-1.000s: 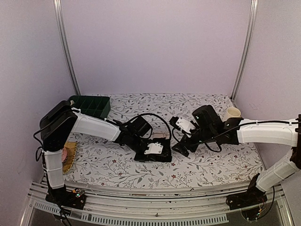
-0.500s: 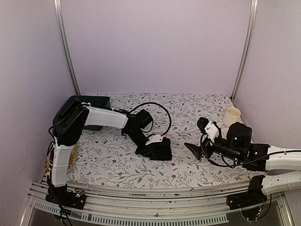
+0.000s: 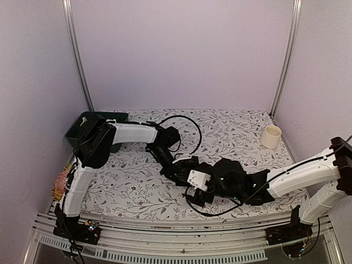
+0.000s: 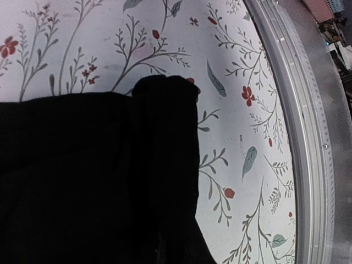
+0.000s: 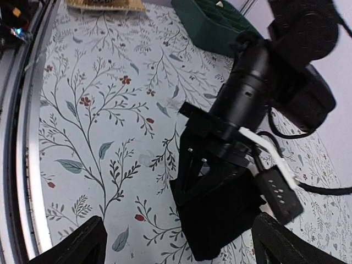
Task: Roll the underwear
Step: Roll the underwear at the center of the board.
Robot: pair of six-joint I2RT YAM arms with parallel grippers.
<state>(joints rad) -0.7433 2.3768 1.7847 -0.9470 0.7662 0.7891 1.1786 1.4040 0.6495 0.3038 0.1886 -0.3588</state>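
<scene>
The black underwear (image 3: 190, 166) lies on the floral cloth (image 3: 126, 187) about mid-worktop, somewhat toward the near edge; in the left wrist view it fills the lower left as a folded dark mass (image 4: 82, 165), with the near-edge rail (image 4: 308, 137) beyond it. The left gripper (image 3: 179, 168) is planted on the garment's top (image 5: 220, 220); its fingertips are clenched on the black fabric. The right gripper (image 3: 193, 192) is moving through the air toward the underwear, jaws spread wide and grasping nothing (image 5: 181, 236); its fingers (image 5: 82, 242) frame the garment. A green tray (image 3: 74, 129) stands in the far left corner; a cream cup (image 3: 271, 136) stands by the right edge.
</scene>
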